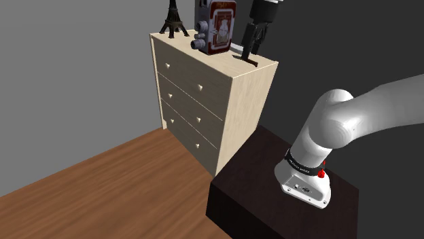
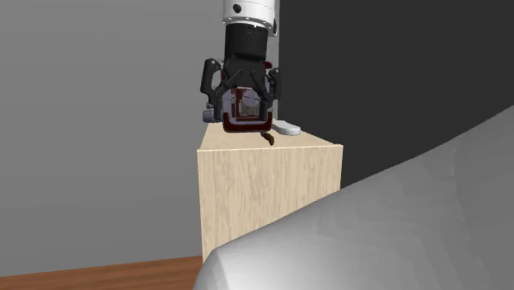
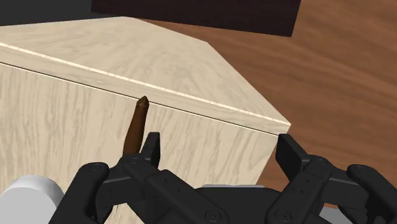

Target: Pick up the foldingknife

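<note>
Under the gripper (image 3: 219,153) stands one pale wooden dresser (image 1: 204,102) with three drawers. On its top, beyond the gripper, are one red-and-grey camera (image 1: 216,26) and one dark tower figurine (image 1: 174,20). Its fingers spread wide and clasp nothing, and the single brown foldingknife (image 3: 135,127) lies on the dresser top just beside one finger.

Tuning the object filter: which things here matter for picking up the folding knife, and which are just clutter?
Job:
- folding knife, brown handle, on the dresser
- claw, open, close beside the knife

Lying about:
- Eiffel Tower model
- red-faced camera-like object
Both stand on the dresser.
</note>
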Robot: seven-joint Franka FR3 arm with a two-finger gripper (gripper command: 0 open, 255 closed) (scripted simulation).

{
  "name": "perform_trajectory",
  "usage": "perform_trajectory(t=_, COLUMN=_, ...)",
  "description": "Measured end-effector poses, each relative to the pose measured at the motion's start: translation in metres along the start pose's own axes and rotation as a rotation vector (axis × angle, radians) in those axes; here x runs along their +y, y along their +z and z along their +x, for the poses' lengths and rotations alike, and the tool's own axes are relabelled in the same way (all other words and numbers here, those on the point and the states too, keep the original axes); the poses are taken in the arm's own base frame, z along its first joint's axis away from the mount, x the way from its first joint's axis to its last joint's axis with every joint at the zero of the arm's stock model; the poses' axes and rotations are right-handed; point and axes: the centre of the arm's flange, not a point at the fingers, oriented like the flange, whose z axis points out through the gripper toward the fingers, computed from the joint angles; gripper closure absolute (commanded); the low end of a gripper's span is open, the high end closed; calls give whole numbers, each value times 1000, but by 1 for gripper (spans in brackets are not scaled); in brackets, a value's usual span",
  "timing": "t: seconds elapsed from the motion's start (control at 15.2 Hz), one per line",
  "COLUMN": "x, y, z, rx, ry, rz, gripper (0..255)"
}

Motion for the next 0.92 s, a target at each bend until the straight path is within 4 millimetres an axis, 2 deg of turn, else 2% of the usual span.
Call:
perform_trajectory(t=0.13, x=5, y=-1, z=5, rx=-6, ry=17, rz=-2, gripper=0)
perform_trajectory(t=0.4, x=42, y=-2, z=40, rx=-58, ry=138, rz=-20, gripper=0)
perform_trajectory(t=0.59, x=65, y=-1, z=58, rx=-93, ry=217, rz=-31, gripper=0)
perform_trajectory(t=0.92, x=74, y=24, z=61, rx=-100, ry=233, rz=-34, gripper=0)
